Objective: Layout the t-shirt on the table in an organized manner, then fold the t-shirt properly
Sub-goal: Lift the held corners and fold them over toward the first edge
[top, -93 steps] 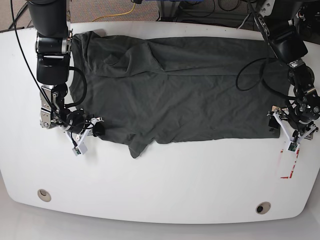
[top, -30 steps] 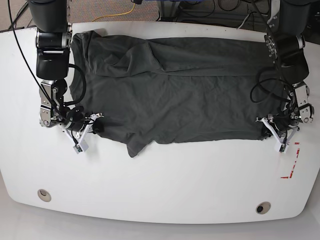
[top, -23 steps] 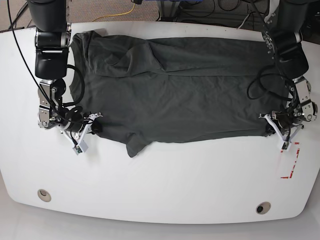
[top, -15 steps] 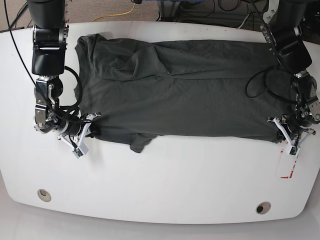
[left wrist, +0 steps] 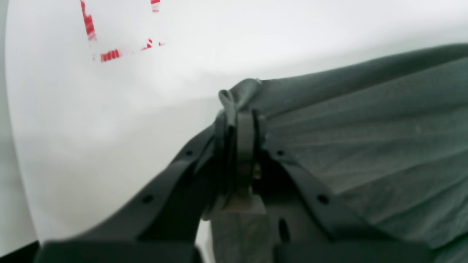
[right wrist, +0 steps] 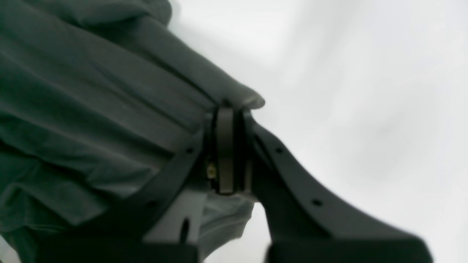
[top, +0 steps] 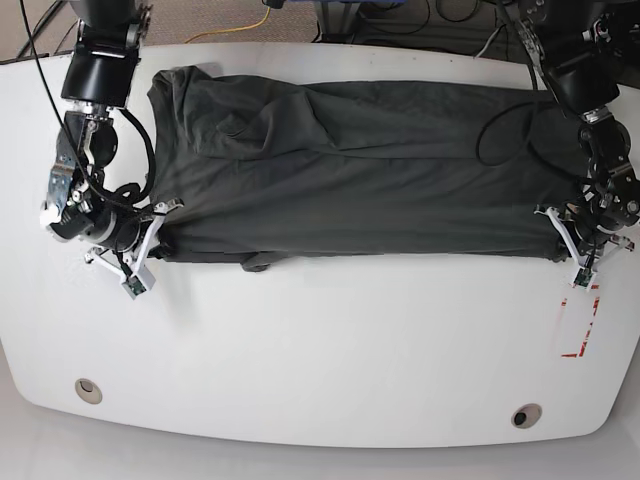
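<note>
Two grippers are pinching the shirt at its near corners: left clamped on one, right on the other. We are holding it stretched across the table so, we judge, the near edge lies straight for folding.

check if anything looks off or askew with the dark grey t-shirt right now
One thing: a small lump of the dark charcoal-grey cotton t-shirt pokes out below its otherwise straight near edge, left of centre, at. The cloth's upper left is rumpled. Both the left gripper and right gripper are shut on near corners.
</note>
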You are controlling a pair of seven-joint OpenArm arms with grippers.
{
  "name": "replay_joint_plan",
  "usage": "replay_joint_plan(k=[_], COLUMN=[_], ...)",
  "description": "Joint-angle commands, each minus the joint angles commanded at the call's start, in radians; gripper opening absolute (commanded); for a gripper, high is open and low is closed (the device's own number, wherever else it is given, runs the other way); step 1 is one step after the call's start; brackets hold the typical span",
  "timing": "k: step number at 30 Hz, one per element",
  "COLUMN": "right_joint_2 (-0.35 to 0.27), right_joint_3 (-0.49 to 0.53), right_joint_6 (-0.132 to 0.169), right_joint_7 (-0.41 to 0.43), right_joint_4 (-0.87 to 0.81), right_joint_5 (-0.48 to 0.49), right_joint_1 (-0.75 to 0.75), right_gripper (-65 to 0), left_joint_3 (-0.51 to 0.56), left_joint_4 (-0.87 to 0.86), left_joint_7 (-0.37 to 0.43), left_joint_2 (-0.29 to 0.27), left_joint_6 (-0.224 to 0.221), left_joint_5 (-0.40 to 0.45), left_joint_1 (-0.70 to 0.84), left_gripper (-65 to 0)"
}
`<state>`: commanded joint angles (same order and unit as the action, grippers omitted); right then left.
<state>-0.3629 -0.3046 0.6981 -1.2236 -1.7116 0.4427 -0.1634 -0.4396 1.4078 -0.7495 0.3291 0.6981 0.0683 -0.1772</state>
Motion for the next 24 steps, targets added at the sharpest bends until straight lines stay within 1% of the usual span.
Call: replay_joint_plan(k=[3,6,10,19,21,24], right_joint_2=[0.021,0.041,0.069,0.077,0.092,0.095], right_joint_3=[-0.026,-0.048,-0.060,-0.060,-0.060,-0.060], right_joint_6=[0.000,0.000,0.000,0.000,0.000,0.000], right_joint_7=[-0.074,-0.110,-0.112,-0.112,-0.112,-0.112], right_joint_4=[-0.101,-0.181,-0.247,-0.250,-0.250,-0.252], right_joint_5=[0.000,0.000,0.000,0.000,0.000,0.000], right_joint_1=[0.044,0.091,0.170,0.279,0.293,0.310], right_gripper=[-65.0,-65.0,-65.0,-65.0,-65.0,-64.8], left_joint_3=[0.000,0.000,0.000,-0.002,-0.002,-0.002], left_joint_4=[0.037,0.061,0.101,0.138,0.140,0.140], left_joint_7=[0.000,0.000,0.000,0.000,0.000,0.000], left_joint_2=[0.000,0.000,0.000,0.006,0.006,0.008], left_joint_6=[0.000,0.000,0.000,0.000,0.000,0.000], left_joint_5=[0.000,0.000,0.000,0.002,0.002,0.003], left_joint_1=[0.038,0.071,0.123,0.215,0.235,0.255], left_gripper=[-65.0,-65.0,-65.0,-64.6,-64.6,-64.4])
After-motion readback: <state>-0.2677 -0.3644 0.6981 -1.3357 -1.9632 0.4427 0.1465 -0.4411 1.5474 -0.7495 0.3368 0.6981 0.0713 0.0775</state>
